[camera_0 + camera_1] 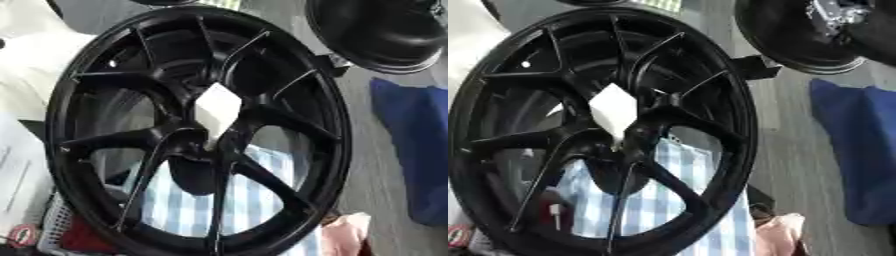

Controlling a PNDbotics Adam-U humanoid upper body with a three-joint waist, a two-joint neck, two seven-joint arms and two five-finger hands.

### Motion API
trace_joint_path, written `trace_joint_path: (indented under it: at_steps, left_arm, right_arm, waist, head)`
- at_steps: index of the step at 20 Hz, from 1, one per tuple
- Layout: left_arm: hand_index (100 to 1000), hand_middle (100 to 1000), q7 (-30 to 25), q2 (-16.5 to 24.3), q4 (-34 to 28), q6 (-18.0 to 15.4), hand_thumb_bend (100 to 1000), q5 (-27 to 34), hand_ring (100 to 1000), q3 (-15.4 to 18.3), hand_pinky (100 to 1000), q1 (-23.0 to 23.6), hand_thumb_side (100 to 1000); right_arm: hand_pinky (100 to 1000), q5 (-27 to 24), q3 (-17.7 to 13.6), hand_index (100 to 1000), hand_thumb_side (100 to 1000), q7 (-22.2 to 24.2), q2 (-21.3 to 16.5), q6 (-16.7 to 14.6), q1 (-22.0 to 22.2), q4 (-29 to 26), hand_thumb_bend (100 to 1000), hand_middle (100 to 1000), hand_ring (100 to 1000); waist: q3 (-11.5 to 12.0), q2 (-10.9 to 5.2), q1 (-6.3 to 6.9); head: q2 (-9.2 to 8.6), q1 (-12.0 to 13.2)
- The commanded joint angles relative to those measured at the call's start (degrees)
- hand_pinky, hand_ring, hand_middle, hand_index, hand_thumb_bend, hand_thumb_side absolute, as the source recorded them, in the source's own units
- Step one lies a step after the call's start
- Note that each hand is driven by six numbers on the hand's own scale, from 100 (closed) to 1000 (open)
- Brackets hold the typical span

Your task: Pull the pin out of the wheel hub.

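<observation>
A second black rim (378,31) and a blue cloth (411,150) lay beyond the black wheel hub (198,131), whose centre held a white pin (216,111), blue-checked cloth (219,200) showing behind; part of one hand appeared at the upper right.

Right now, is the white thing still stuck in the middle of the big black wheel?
In. The white pin sits at the centre of the black wheel, where the spokes meet, and no hand is on it.
</observation>
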Motion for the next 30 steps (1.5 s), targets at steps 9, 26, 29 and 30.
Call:
trace_joint_path:
  at_steps: [9, 26, 29, 30]
  left_arm:
    - [749, 653, -0.1, 2.3, -0.4, 0.1, 100, -0.5, 715, 0.2, 683, -0.3, 778]
    - [749, 652, 0.4, 2.6, -0.6, 0.3, 100, -0.5, 716, 0.5, 682, -1.5, 781]
    - [749, 652, 0.5, 2.5, -0.7, 0.4, 100, -0.4, 716, 0.6, 682, -1.8, 782]
    - [749, 652, 0.6, 2.5, -0.7, 0.4, 100, -0.4, 716, 0.6, 682, -1.9, 782]
  right_arm:
    - [831, 1.8, 9.7, 756, 410, 18.5, -3.4, -3.6, -12.6, -1.1, 299, 716, 734]
    - [837, 1.7, 18.2, 777, 405, 28.4, 3.6, -6.8, -23.0, 4.3, 341, 739, 749]
    - [839, 1.8, 18.9, 782, 396, 29.7, 4.1, -8.0, -23.3, 4.8, 358, 745, 756]
    - [839, 1.8, 19.0, 783, 393, 29.9, 4.2, -8.4, -23.3, 5.0, 359, 745, 756]
  waist:
    - [1.1, -2.35, -1.25]
    - [4.7, -0.96, -3.02]
    - [5.4, -0.52, -3.4]
    - [5.6, -0.39, -3.48]
  head:
    - [0.09, -1.5]
    - [-0.55, -5.1]
    - [-0.68, -5.7]
    - [-0.68, -5.8]
